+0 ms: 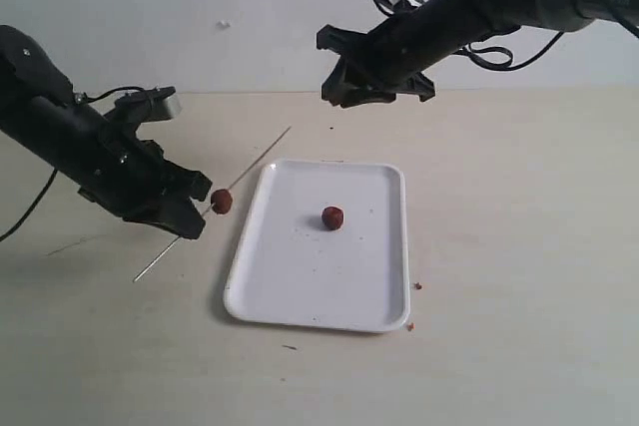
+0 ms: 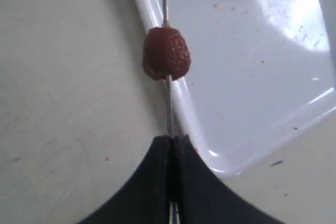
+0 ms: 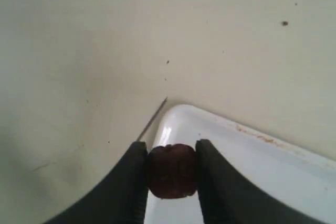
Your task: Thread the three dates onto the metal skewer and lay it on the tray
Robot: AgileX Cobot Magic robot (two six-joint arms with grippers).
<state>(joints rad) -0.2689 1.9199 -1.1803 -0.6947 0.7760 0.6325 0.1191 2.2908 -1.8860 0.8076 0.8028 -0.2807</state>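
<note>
The left gripper [image 1: 195, 214], at the tray's [image 1: 300, 286] 9 o'clock, clamps the metal skewer [image 1: 260, 159] bearing the first date [image 1: 222, 202]. The right gripper [image 1: 374, 87], at 12 o'clock, pinches the second date [image 3: 172, 174] for threading. The third date [image 1: 332, 217] lies mid-tray. Next, the pinched fruit needs centring on the skewer's tip.

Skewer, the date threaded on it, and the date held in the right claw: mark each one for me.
metal skewer [image 2: 169, 106], left wrist view, bare stretch of rod next to the date.
threaded date [image 2: 166, 53], left wrist view, middle of the fruit.
held date [image 3: 172, 170], right wrist view, its visible front face.
</note>
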